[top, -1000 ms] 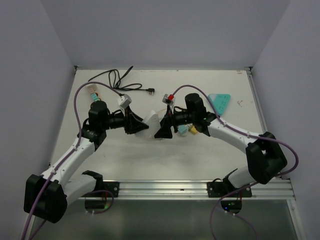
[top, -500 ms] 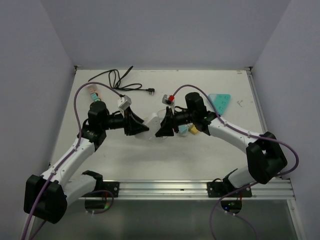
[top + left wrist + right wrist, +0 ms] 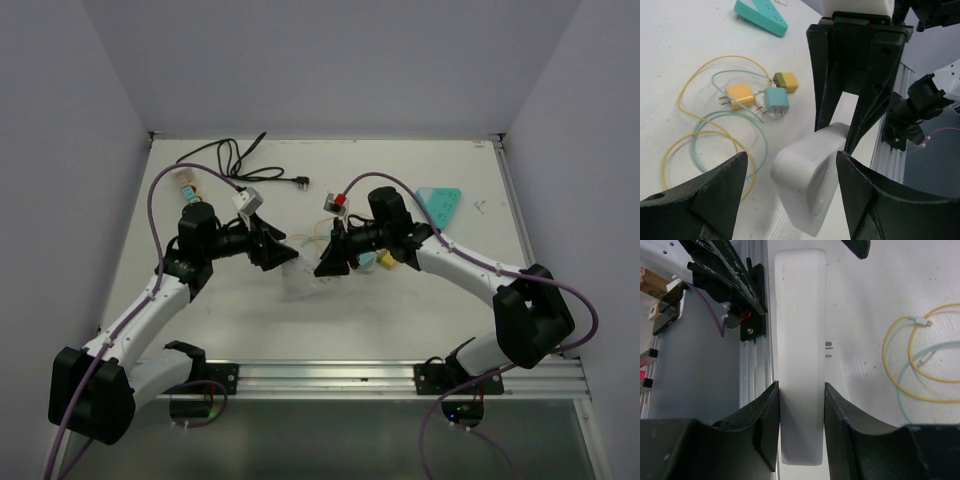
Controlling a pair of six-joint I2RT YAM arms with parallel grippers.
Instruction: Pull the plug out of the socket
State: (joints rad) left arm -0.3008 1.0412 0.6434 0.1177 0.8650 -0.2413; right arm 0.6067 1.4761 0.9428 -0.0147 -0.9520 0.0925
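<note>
A white socket block (image 3: 800, 340) with rounded ends hangs above the table, and my right gripper (image 3: 800, 387) is shut on its flat sides. Two small metal prongs (image 3: 828, 350) jut from one face. My left gripper (image 3: 790, 160) is open, its fingers on either side of the block's rounded end (image 3: 807, 180) without touching it. From above, the block (image 3: 305, 268) is a blurred shape between the left gripper (image 3: 285, 255) and the right gripper (image 3: 328, 262). Loose plugs lie on the table: a yellow one (image 3: 740, 96) and a teal one (image 3: 776, 101). I cannot tell which is the task's plug.
Yellow and teal cables (image 3: 705, 135) loop on the table near the plugs, beside an olive plug (image 3: 785, 81). A teal power strip (image 3: 440, 203) lies at the back right, a black cable (image 3: 235, 160) at the back left. The aluminium rail (image 3: 400, 375) runs along the near edge.
My right gripper has closed on the white block. My left gripper, shut on it before, has opened and stayed in nearly the same place.
</note>
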